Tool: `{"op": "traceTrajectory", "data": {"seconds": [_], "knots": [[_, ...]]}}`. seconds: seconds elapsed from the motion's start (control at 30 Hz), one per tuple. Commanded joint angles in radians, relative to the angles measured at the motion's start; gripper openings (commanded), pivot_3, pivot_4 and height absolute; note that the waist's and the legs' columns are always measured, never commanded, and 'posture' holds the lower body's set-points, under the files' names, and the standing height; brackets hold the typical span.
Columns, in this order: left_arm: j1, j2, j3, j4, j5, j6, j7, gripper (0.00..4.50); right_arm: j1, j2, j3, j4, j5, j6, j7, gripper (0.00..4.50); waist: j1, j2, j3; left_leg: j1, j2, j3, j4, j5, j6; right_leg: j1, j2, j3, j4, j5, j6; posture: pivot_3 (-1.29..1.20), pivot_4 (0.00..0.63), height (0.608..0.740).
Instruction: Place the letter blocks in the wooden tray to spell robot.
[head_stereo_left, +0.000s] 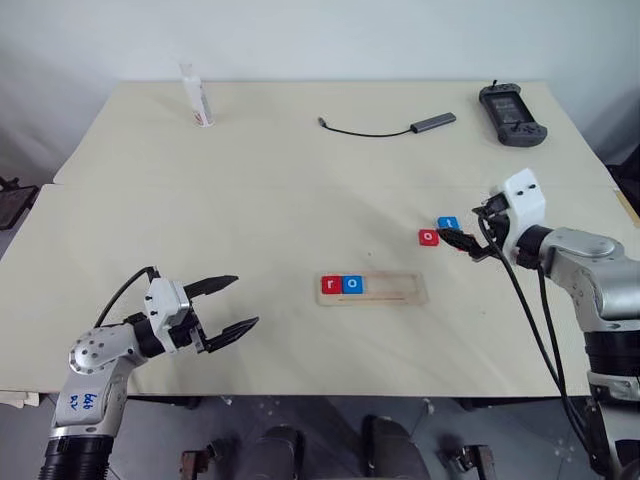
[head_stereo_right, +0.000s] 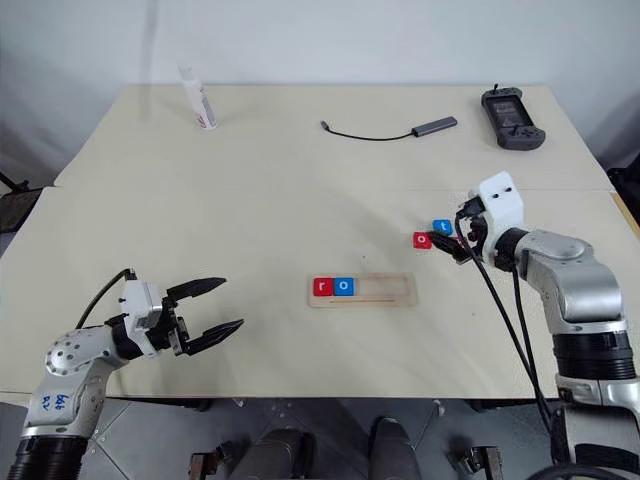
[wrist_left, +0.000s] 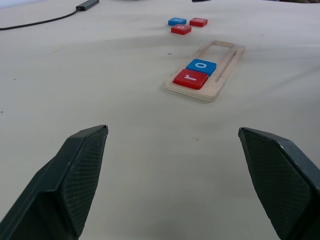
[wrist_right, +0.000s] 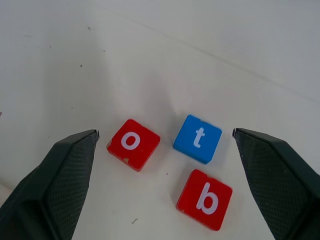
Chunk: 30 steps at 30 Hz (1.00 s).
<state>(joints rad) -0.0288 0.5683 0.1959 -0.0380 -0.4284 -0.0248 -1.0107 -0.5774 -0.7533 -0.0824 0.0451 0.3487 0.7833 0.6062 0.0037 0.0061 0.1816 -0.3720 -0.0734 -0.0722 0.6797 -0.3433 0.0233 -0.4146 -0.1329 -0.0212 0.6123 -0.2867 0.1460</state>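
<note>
The wooden tray (head_stereo_left: 397, 289) lies near the table's front middle, with a red r block (head_stereo_left: 331, 285) and a blue o block (head_stereo_left: 352, 285) in its left end. To the right of it, three loose letter blocks lie on the table: a red o (wrist_right: 133, 143), a blue t (wrist_right: 198, 138) and a red b (wrist_right: 204, 199). My right gripper (head_stereo_left: 452, 240) hovers open just above and beside them, its jaws wide. My left gripper (head_stereo_left: 247, 301) is open and empty near the front left, pointing toward the tray (wrist_left: 220, 75).
At the back of the table stand a white tube (head_stereo_left: 198, 97), a grey adapter with its black cable (head_stereo_left: 432, 123) and a black handheld controller (head_stereo_left: 512, 113). A seam (head_stereo_left: 300, 186) runs across the table.
</note>
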Motion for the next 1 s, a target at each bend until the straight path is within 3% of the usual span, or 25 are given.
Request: {"op": "traceTrajectory", "data": {"seconds": [0.03, 0.37, 0.5, 0.7, 0.8, 1.0], "knots": [[0.011, -0.007, 0.007, -0.058, -0.014, -0.007, 0.022, 4.43, -0.021, -0.004, -0.021, -0.011, -0.010, 0.031, -0.018, 4.50, -0.001, 0.000, 0.000, 0.000, 0.000, 0.000, 0.000, 0.000, 0.000, 0.000, 0.000, 0.000, 0.000, 0.000, 0.000, 0.00, 0.150, 0.740], [-0.020, -0.029, -0.021, -0.060, -0.023, 0.001, 0.045, 4.43, -0.012, 0.005, -0.042, 0.014, -0.036, 0.055, -0.062, 4.50, -0.004, 0.000, 0.000, 0.000, 0.000, 0.001, 0.000, 0.000, 0.000, 0.000, 0.001, 0.000, 0.000, 0.000, 0.001, 0.00, 0.150, 0.740], [-0.030, -0.031, -0.038, -0.065, -0.026, 0.002, 0.027, 4.43, -0.034, 0.028, -0.071, 0.112, -0.034, 0.117, -0.116, 4.50, -0.003, 0.000, 0.000, 0.000, 0.000, 0.001, 0.000, 0.000, 0.000, 0.000, 0.000, 0.000, 0.000, 0.000, 0.001, 0.00, 0.150, 0.740], [-0.043, -0.035, -0.069, -0.082, -0.045, 0.010, -0.013, 4.43, -0.056, 0.074, -0.044, 0.214, -0.068, 0.065, -0.135, 4.50, -0.008, 0.000, 0.000, 0.000, 0.000, 0.001, 0.000, 0.000, 0.000, 0.000, 0.001, 0.000, 0.000, 0.000, 0.001, 0.00, 0.150, 0.740], [-0.049, -0.034, -0.086, -0.096, -0.047, 0.016, -0.028, 4.50, -0.071, 0.098, -0.047, 0.245, -0.085, 0.038, -0.148, 3.90, -0.010, 0.000, 0.000, 0.001, 0.001, 0.002, 0.000, 0.000, 0.000, 0.000, 0.001, 0.001, 0.000, 0.000, 0.001, 0.00, 0.150, 0.740], [-0.053, -0.038, -0.101, -0.111, -0.048, 0.027, -0.036, 4.50, -0.064, 0.115, -0.048, 0.246, -0.094, 0.011, -0.144, 1.82, -0.007, 0.000, 0.000, 0.001, 0.000, 0.002, 0.001, 0.000, 0.000, 0.000, 0.001, 0.001, 0.000, 0.000, 0.001, 0.00, 0.150, 0.740]]}}
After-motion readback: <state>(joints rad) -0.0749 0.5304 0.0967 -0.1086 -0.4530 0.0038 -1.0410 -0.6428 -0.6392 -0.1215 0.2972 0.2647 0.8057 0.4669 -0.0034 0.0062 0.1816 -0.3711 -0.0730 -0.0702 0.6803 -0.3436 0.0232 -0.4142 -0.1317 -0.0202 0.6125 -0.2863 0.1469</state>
